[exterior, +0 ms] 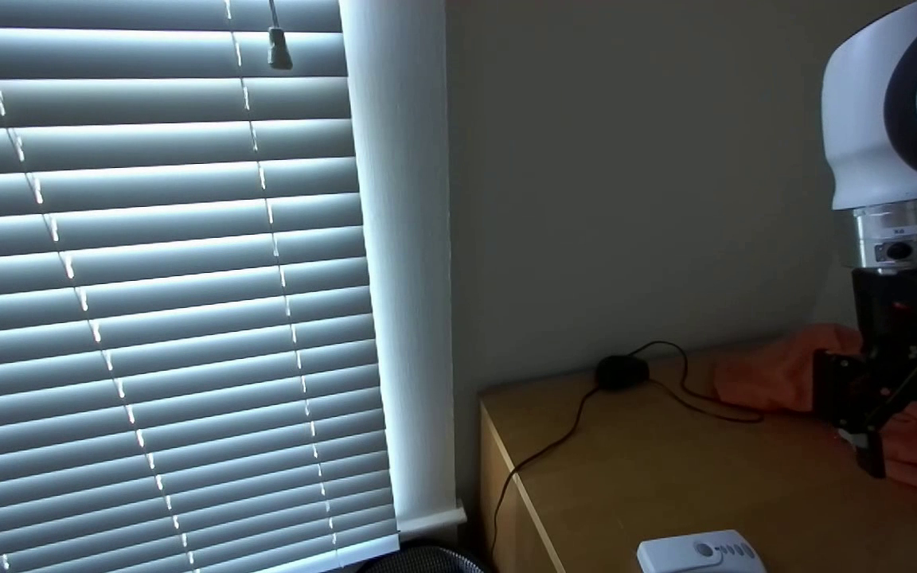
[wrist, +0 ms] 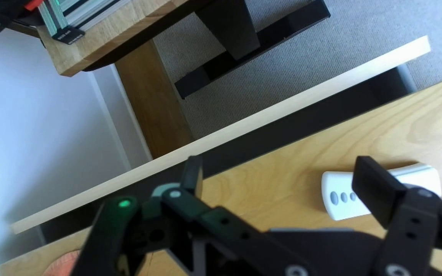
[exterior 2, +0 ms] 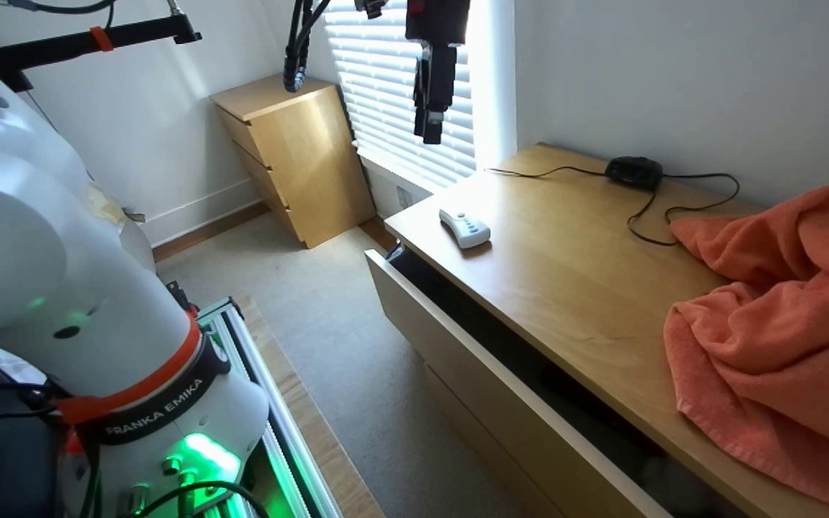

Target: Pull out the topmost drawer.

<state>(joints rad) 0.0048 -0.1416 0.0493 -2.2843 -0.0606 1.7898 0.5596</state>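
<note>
We see the topmost drawer standing partly out from the wooden dresser; above it, our Robotiq gripper hangs with its jaws spread apart.

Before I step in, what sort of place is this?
Probably a room in a home, perhaps a bedroom, though I can't be sure: there is a wooden dresser with its top drawer partly out, window blinds nearby and carpet on the floor.
</note>
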